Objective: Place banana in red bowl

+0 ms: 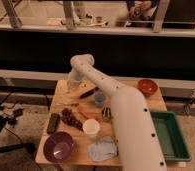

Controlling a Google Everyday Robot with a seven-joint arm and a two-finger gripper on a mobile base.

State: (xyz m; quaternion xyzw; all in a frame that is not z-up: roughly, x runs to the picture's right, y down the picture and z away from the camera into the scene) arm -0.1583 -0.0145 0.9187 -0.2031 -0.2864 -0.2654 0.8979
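Note:
My gripper (72,87) hangs from the white arm at the far left of the wooden table (61,102). It is raised above the table and shut on the small pale yellow banana (71,92), and the fruit shows only partly beneath the wrist. The red bowl (147,86) stands at the table's far right corner, well away from the gripper.
A dark-handled tool (89,92) and a blue cup (99,99) lie just right of the gripper. Nearer the front are dark grapes (68,117), a black object (53,123), a white cup (91,128), a purple bowl (58,146) and a pale cloth (102,149). A green tray (169,135) sits at the right.

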